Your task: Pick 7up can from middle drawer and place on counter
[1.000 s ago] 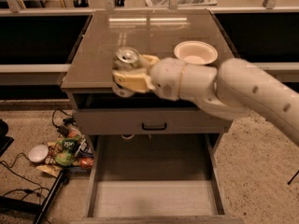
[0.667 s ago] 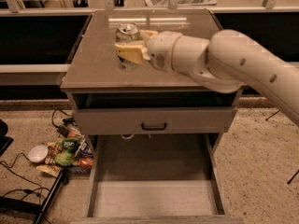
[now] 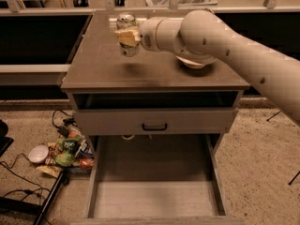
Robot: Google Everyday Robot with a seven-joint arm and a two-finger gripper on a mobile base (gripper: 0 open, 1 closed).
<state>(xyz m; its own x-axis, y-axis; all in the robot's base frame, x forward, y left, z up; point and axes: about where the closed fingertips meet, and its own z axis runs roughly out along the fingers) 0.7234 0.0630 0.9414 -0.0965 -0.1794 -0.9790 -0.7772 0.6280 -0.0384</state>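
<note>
The gripper (image 3: 127, 36) grips the can (image 3: 125, 21) just above the counter (image 3: 103, 64), toward its back-left corner. A bowl (image 3: 192, 63) sits toward the right edge. The drawer (image 3: 154, 198) stands open.

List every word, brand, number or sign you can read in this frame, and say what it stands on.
No text here can be read for certain.
7up can, gripped by the pincer above the counter: label print too blurred to read.
Snack bags on the floor left of the cabinet: pale print on a green bag, too blurred to read.
</note>
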